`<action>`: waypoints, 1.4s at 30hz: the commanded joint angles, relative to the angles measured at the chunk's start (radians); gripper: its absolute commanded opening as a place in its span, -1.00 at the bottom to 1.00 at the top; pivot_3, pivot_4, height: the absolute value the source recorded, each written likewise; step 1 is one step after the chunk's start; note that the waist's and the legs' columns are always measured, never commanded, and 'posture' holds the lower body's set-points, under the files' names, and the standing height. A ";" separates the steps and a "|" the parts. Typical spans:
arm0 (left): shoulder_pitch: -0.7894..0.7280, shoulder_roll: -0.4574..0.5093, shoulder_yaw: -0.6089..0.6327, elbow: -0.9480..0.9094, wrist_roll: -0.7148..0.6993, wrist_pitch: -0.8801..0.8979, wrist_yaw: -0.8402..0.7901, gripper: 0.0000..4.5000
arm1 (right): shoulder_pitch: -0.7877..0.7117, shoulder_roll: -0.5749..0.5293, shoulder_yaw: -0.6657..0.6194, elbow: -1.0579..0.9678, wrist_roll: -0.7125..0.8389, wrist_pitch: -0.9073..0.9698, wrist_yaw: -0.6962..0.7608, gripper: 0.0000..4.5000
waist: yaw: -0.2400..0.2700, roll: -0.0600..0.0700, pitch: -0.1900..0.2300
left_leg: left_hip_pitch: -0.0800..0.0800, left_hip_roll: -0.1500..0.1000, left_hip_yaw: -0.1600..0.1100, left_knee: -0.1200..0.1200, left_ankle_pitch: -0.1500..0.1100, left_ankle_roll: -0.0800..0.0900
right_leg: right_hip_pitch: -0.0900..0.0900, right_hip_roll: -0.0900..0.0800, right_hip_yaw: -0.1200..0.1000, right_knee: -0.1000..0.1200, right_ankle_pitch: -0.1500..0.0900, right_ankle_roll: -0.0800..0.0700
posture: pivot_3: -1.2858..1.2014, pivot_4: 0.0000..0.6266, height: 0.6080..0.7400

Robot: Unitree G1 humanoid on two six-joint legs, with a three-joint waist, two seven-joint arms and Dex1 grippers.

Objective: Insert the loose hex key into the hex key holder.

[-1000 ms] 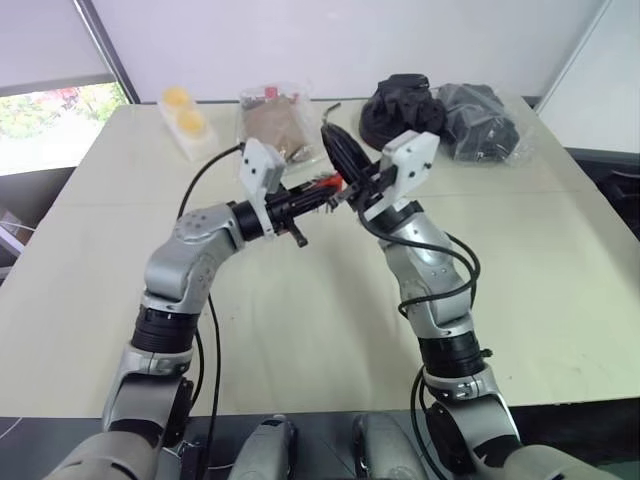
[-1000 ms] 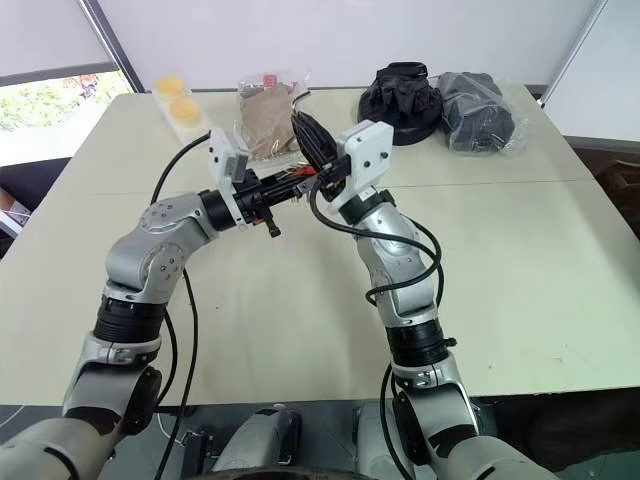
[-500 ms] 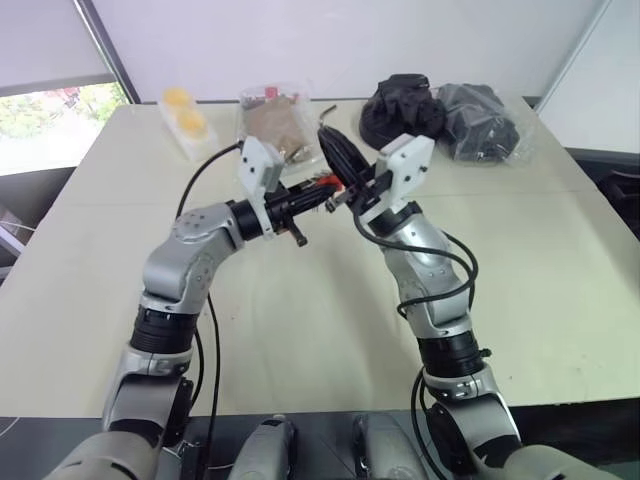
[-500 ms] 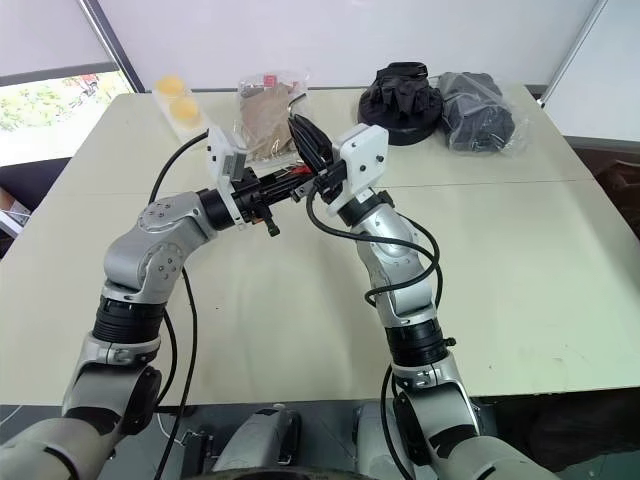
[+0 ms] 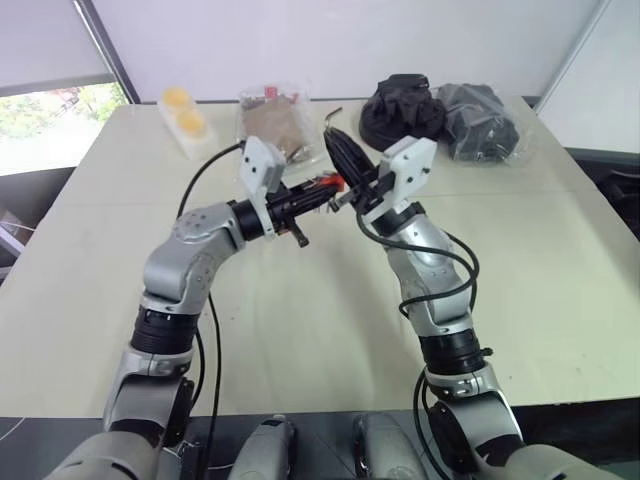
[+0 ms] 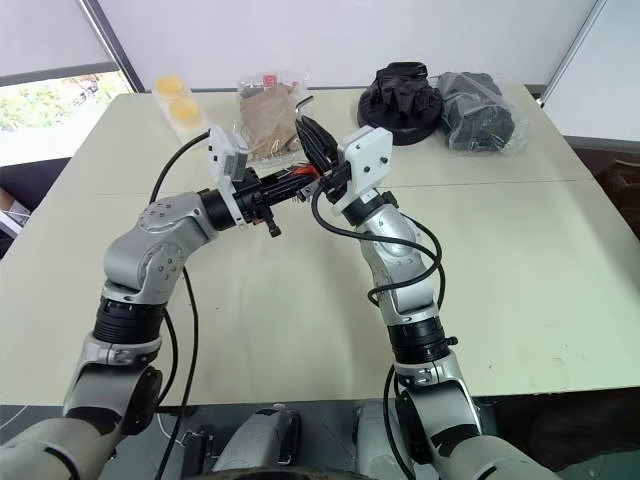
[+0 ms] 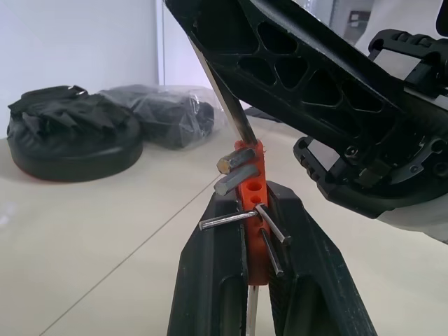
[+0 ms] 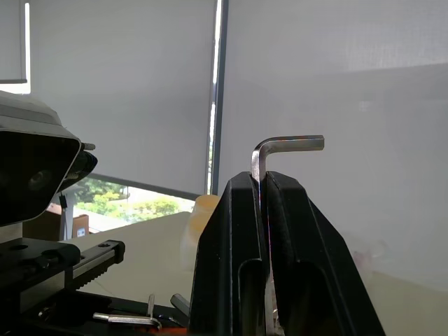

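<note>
My L gripper clamps hex key holder above desk. My R gripper clamps loose hex key, bent end up, long end touching holder's top.

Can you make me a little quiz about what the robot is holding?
1. True or false: the left hand grips the red hex key holder.
2. What does the right hand hold? A) a spoon B) the loose hex key C) a bag
3. Fill in: both hands are raised above the ____.

Key: 1 true. 2 B. 3 table.
</note>
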 commanded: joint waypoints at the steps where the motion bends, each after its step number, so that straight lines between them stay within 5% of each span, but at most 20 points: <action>1: -0.014 -0.003 0.029 -0.038 -0.028 -0.001 0.008 -1.00 | -0.025 -0.001 -0.017 -0.015 0.005 -0.022 -0.006 -0.99 | 0.000 0.000 0.000 | 0.000 0.000 0.000 0.000 0.000 0.000 | 0.000 0.000 0.000 0.000 0.000 0.000 | 0.03 -0.52 1.00; 42: -0.029 -0.007 0.058 -0.044 -0.089 0.034 0.055 -1.00 | -0.020 -0.011 -0.033 -0.012 0.003 -0.031 -0.029 -0.99 | 0.000 0.000 0.000 | 0.000 0.000 0.000 0.000 0.000 0.000 | 0.000 0.000 0.000 0.000 0.000 0.000 | 0.03 -0.52 1.00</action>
